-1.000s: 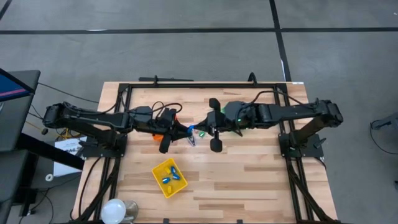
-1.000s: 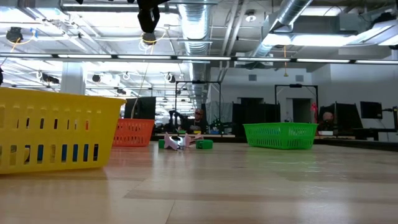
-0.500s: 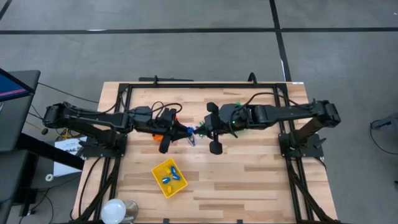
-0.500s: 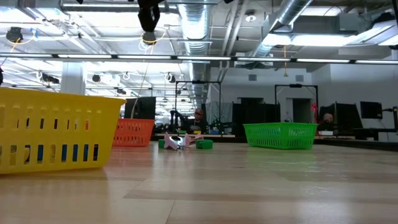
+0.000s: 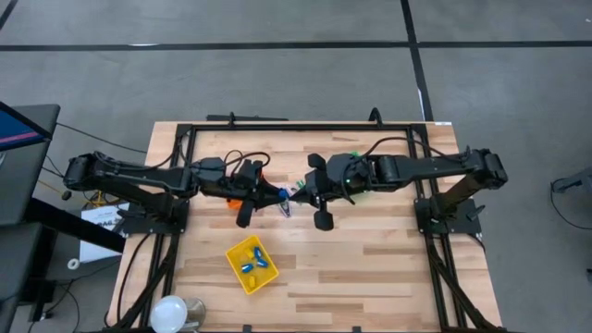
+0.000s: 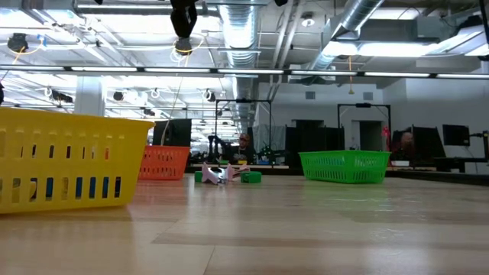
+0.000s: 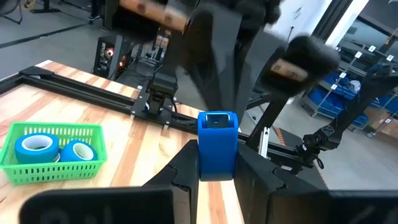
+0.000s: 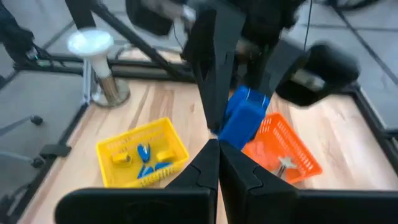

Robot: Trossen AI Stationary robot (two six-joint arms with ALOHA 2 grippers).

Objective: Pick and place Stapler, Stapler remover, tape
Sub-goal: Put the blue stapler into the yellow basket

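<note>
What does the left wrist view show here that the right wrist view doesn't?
Only the left wrist view shows the green bin with two rolls of tape in it. Only the right wrist view shows the yellow bin, the orange bin and a white lamp. Both show the blue stapler, held between the left gripper fingers, and the wooden table.
</note>
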